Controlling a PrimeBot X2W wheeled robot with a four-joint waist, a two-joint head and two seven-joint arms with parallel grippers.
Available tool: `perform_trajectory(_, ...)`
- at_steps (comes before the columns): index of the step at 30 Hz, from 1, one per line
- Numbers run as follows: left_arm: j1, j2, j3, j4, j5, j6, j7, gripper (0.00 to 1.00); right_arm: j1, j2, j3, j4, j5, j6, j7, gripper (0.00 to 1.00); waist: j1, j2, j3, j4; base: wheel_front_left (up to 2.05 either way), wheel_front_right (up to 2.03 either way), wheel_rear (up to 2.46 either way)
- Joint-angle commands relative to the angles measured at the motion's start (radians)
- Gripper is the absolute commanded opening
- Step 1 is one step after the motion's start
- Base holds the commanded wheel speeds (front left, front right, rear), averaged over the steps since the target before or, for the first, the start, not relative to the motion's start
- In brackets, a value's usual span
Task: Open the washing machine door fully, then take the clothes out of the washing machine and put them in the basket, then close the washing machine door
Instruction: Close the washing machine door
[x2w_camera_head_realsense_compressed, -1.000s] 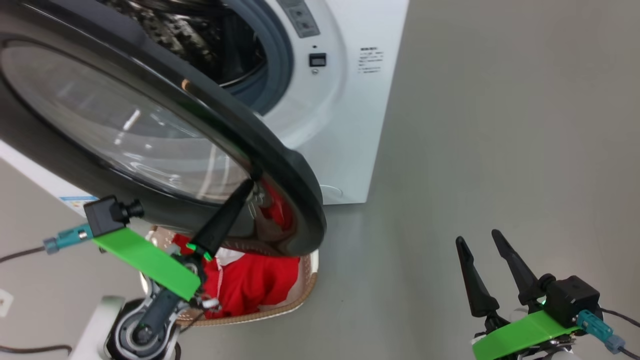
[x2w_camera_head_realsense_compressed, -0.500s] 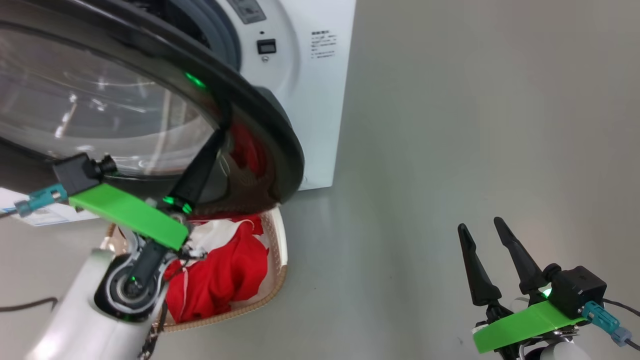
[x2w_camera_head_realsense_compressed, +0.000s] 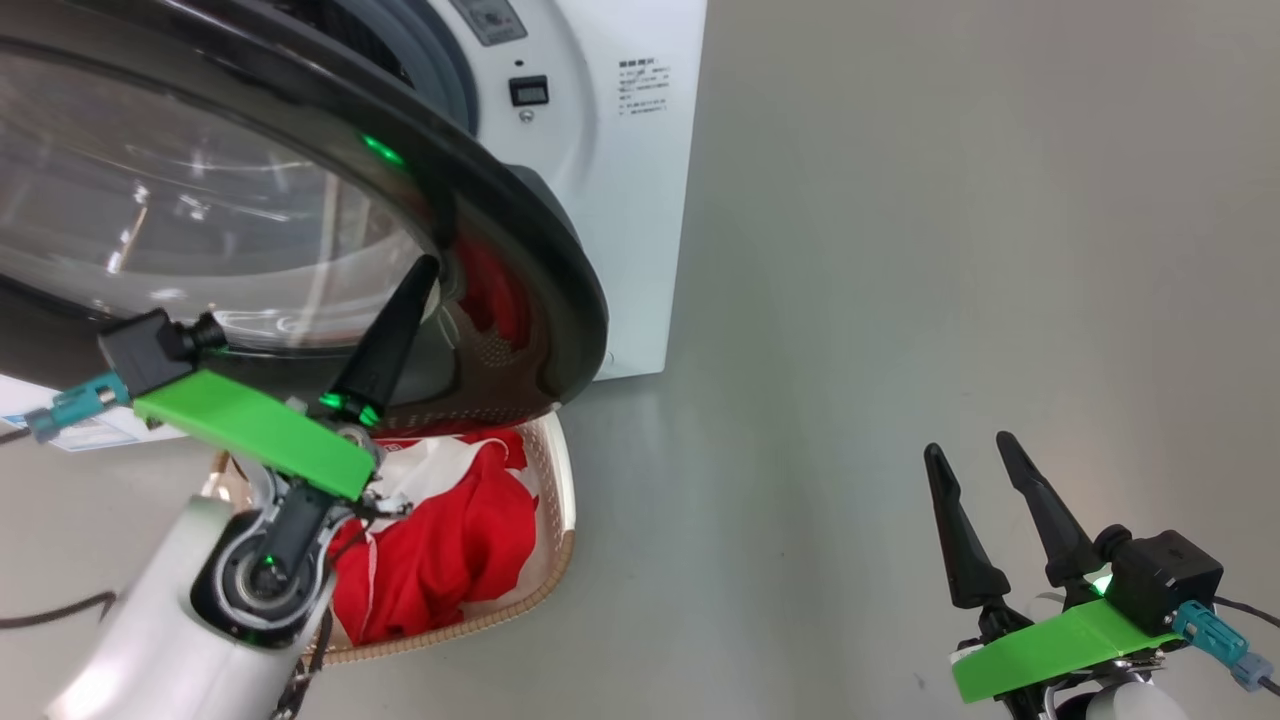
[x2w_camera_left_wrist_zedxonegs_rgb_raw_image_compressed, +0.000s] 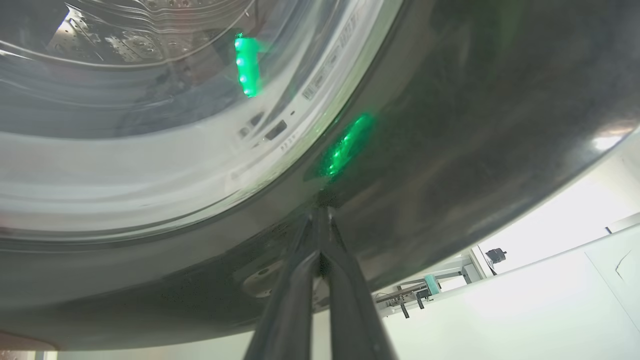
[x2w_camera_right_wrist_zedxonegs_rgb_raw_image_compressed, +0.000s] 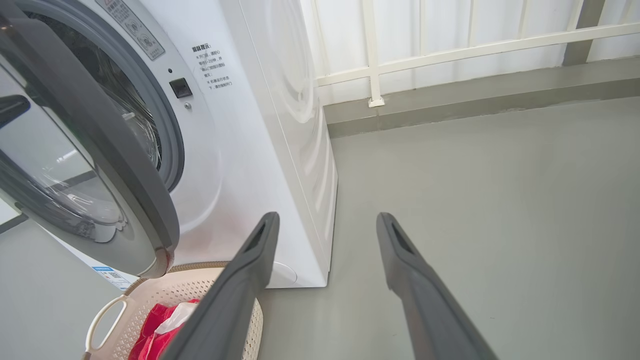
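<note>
Left pincer (x2w_camera_head_realsense_compressed: 424, 268): it is clenched and holds nothing. The joined tips rest on the outer face of the door (x2w_camera_head_realsense_compressed: 220, 210), where the glass meets the black rim.
Door: it stands ajar and swung out. Its free edge is well apart from the front of the washing machine (x2w_camera_head_realsense_compressed: 620, 200).
Step in hand: by my reading, this is the closing push.
How to push: keep your tips on the rim near the free edge, far from the hinge, and follow the door's arc. A straight drive will not stay with it.
Slip risk: the rim is glossy and curved, so closed tips could skid. Press square to the surface and go slowly.
Clothes (x2w_camera_head_realsense_compressed: 450, 550): a red and white heap lies in the basket. I see no red in the part of the drum that shows.
Basket (x2w_camera_head_realsense_compressed: 562, 500): it sits on the floor just beside the machine, under the door's lower edge. Check that the door passes over its rim.
Right pincer (x2w_camera_head_realsense_compressed: 968, 445): it is released and empty, with the jaws spread. It hovers over the floor (x2w_camera_head_realsense_compressed: 900, 250), well apart from the machine, so leave it there.
Finish: press until the free edge sits flush against the machine's front.
</note>
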Motion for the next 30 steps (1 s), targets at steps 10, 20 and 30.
perform_trajectory(10, 0.135, 0.062, -0.001, -0.022, -0.015, -0.007, -0.106, 0.40, 0.003, -0.007, 0.007, -0.015, -0.026, 0.007, -0.006, 1.00, 0.0000, -0.0001, -0.050, 0.036, 0.00, 0.00, 0.00)
perform_trajectory(20, 0.296, 0.092, -0.020, 0.006, 0.025, -0.007, -0.215, 1.00, 0.055, -0.007, -0.010, -0.011, -0.049, 0.007, -0.006, 1.00, 0.0000, -0.0001, -0.100, 0.070, 0.00, 0.00, 0.00)
perform_trajectory(30, 0.461, 0.087, 0.116, 0.002, 0.208, -0.007, -0.232, 1.00, 0.113, -0.007, -0.035, -0.008, -0.062, 0.007, -0.006, 1.00, 0.0000, -0.0001, -0.142, 0.091, 0.00, 0.00, 0.00)
